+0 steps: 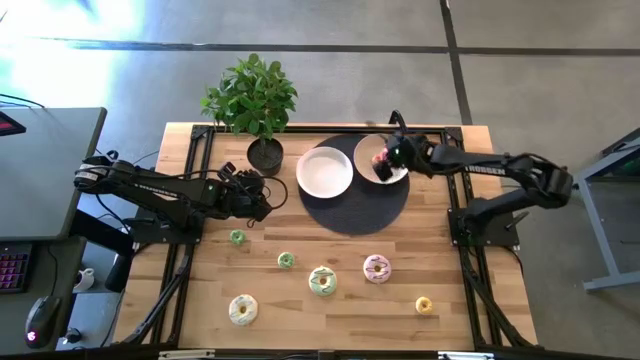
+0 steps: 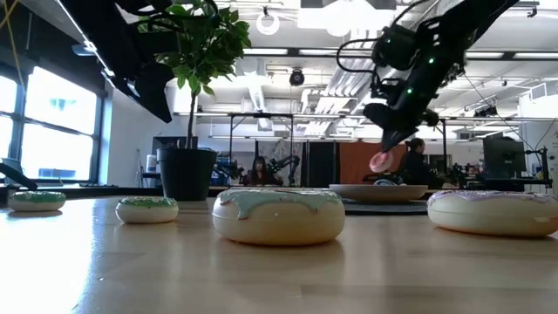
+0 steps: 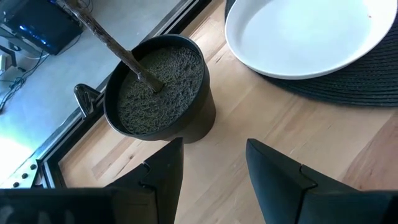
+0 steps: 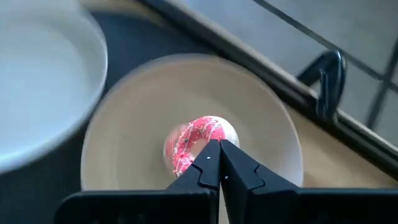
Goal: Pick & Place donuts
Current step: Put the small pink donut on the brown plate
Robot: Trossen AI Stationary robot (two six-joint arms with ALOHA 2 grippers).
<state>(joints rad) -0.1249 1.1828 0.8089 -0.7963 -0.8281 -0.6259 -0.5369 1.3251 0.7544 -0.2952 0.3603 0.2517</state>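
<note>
Near edge: pale yellow donut (image 1: 243, 309) and small orange donut (image 1: 424, 305) lay on the tabletop (image 1: 200, 300).
Middle: green-cream donut (image 1: 322, 281), pink donut (image 1: 376, 268), two tiny green donuts (image 1: 286, 260).
Left gripper (image 3: 211, 165): fingers apart, empty, near the plant pot (image 3: 158, 87).
Right gripper (image 4: 219, 163): clamped on a pink-red donut (image 4: 198, 142) over the beige plate (image 4: 261, 124) at the far edge.

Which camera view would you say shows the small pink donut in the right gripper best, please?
The right wrist view: the small pink donut fills the centre, pinched by the right gripper over the beige plate. High and low views show it tiny; the left wrist view misses it.
</note>
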